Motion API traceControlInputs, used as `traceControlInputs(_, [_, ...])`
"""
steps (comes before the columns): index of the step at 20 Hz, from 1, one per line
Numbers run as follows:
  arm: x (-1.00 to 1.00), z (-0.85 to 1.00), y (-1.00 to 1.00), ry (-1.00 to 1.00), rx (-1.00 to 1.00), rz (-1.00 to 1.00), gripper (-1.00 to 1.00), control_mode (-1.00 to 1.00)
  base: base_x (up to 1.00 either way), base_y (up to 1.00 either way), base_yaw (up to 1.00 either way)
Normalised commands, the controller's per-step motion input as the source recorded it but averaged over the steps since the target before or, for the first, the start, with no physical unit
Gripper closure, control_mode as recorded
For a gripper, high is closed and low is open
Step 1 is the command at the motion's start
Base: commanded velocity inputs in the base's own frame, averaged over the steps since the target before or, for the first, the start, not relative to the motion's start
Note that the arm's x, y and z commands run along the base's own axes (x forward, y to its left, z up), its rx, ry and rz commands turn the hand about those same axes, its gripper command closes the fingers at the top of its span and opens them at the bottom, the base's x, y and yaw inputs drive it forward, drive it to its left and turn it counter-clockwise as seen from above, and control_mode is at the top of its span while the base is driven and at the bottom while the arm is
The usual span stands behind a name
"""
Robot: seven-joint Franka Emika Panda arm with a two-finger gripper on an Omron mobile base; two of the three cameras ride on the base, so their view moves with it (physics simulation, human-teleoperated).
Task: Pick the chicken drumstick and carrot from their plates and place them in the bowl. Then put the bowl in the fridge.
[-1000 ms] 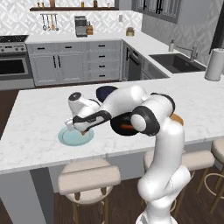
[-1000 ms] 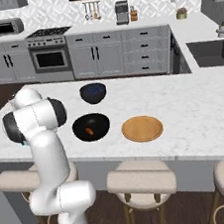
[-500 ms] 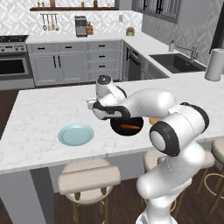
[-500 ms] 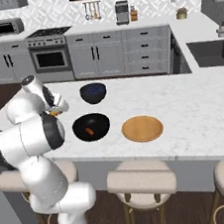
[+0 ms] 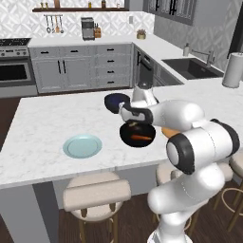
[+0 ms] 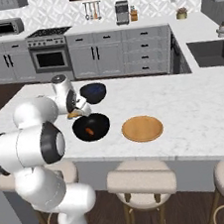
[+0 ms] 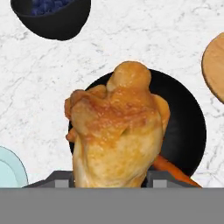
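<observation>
Gripping the chicken drumstick (image 7: 117, 131), gripper (image 6: 77, 111) hovering over the bowl (image 7: 188, 131) | drumstick hiding fingertips, covering one end of carrot (image 7: 173, 169) lying inside bowl

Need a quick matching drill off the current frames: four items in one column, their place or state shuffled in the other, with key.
Items
1. chicken drumstick
2. carrot
3. light-blue plate
4. wooden plate

States
A. bare, on the counter beside the black bowl
B. lying inside the black bowl
C. held in the gripper above the black bowl
D. bare, apart from the other dishes, near the counter's front edge

Pairs: 1-C, 2-B, 3-D, 4-A
</observation>
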Motion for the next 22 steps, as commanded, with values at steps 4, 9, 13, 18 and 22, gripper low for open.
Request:
traceControlInputs(4, [0.48, -0.72, -0.05, 0.0, 0.0, 0.0, 1.0, -1.0, 0.0, 0.0, 0.0])
traceControlInputs(9, [0.48, -0.56, -0.09, -0.01, 0.0, 0.0, -1.0, -1.0, 0.0, 0.0, 0.0])
traceControlInputs(13, [0.0, 0.03, -0.17, 0.0, 0.02, 0.02, -1.0, -1.0, 0.0, 0.0, 0.0])
traceControlInputs(18, [-0.05, 0.56, -0.14, 0.0, 0.09, 0.0, -1.0, -1.0, 0.0, 0.0, 0.0])
traceControlInputs(22, [-0.66, 0.77, -0.56, 0.02, 0.19, -0.1, -1.0, -1.0, 0.0, 0.0, 0.0])
